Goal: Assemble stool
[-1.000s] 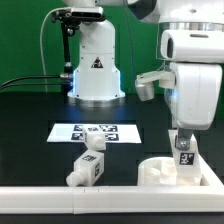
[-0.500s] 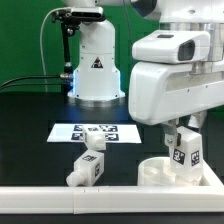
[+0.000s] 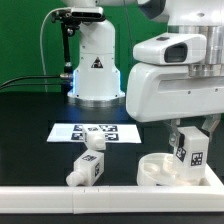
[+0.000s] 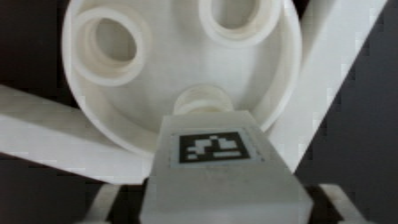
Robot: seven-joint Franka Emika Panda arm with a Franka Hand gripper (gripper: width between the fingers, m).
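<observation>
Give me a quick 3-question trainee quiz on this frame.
1. True or false: the jaws are shut on a tagged leg.
2. The held leg hangs over: A) the marker board, B) the seat, C) the loose legs?
3. Fill in: the seat lies toward the exterior view's ____.
Key: 1 true; 2 B; 3 right.

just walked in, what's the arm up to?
The gripper is shut on one stool leg and holds it upright over the round seat at the exterior view's right. In the wrist view the leg's tip meets the seat beside two open holes. I cannot tell whether it is seated. A second leg lies loose by the marker board.
</observation>
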